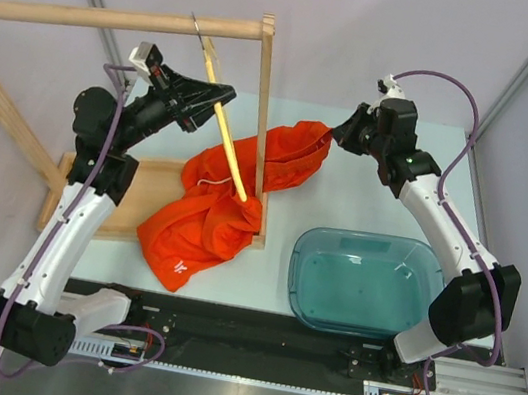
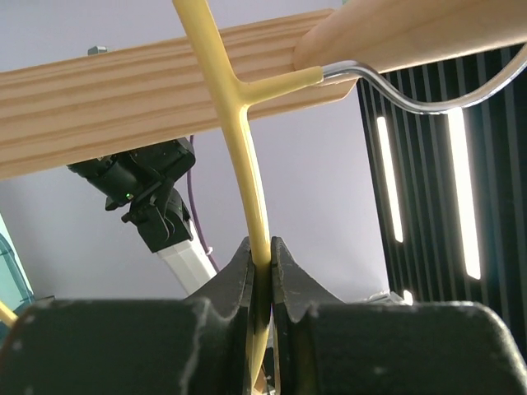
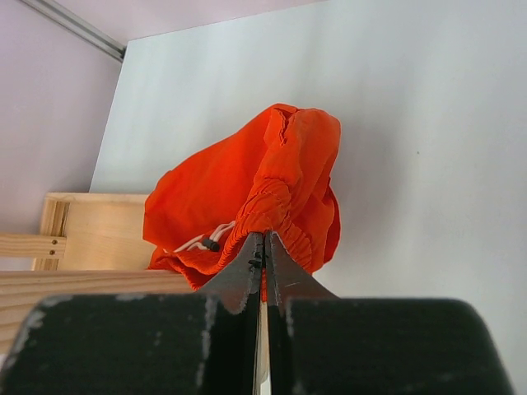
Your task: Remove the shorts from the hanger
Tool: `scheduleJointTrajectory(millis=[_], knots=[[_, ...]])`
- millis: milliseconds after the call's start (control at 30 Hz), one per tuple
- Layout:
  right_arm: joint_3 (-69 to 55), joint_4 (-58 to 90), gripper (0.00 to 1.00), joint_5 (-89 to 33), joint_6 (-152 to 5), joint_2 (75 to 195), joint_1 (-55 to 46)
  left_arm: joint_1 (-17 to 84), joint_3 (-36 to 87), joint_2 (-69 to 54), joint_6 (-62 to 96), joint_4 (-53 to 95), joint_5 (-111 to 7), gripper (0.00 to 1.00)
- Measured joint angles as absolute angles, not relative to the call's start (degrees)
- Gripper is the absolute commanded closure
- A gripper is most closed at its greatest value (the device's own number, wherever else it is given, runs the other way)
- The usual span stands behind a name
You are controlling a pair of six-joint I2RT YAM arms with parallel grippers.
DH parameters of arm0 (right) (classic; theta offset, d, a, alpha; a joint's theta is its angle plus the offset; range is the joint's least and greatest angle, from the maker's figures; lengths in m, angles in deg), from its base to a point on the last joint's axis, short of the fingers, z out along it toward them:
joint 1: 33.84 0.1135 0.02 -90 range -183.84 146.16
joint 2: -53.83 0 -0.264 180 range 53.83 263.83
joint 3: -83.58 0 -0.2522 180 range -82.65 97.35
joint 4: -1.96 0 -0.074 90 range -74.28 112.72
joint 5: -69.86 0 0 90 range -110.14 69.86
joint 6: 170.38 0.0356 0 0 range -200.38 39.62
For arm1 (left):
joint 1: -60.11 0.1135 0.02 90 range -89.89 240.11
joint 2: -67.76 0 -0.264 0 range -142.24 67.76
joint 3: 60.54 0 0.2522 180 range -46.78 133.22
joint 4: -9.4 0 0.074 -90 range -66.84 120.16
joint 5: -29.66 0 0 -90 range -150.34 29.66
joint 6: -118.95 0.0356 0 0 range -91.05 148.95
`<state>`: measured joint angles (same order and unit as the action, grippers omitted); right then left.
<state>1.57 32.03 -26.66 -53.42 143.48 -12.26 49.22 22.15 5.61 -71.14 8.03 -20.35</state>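
Pale bench (image 1: 365, 199) under a wooden rack (image 1: 121, 20): the hanger (image 1: 225, 138) slants from its hook at 11 o'clock down to 5 o'clock, its yellow arm pinched tight in the left tool (image 1: 218, 99). The shorts (image 1: 204, 223) are already off it, beneath its low end, most of the cloth slumped toward 7 o'clock and the waistband stretched out to 2 o'clock, where the right tool (image 1: 339, 129) is clamped on it. No pull is needed now, I judge; the left tool should let go of the empty hanger on the rack.
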Motion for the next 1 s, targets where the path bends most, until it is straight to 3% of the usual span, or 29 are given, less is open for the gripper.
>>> scheduleJointTrajectory(millis=[33,167,267,467,733,1000], knots=[[1.6,32.1,1.00,-26.7,-53.4,143.4,-12.3,49.2,21.8,6.0,-71.1,8.3,-20.7,0.94],[1.6,32.1,1.00,-26.7,-53.4,142.9,-12.3,49.3,19.7,8.0,-70.1,9.1,-22.9,0.61],[1.6,32.0,1.00,-26.7,-53.4,142.2,-12.3,49.3,16.5,10.9,-68.1,10.3,-24.1,0.47],[1.6,31.8,1.00,-26.6,-53.4,140.5,-12.5,49.3,11.0,16.1,-63.2,11.8,-25.1,0.35],[6.3,35.1,1.00,-25.8,-53.9,139.3,-13.5,49.3,10.1,23.0,-41.7,26.3,-25.4,0.31],[14.8,39.6,1.00,-23.4,-55.6,135.8,-15.0,49.3,14.2,36.4,-15.6,53.0,-44.4,0.28]])
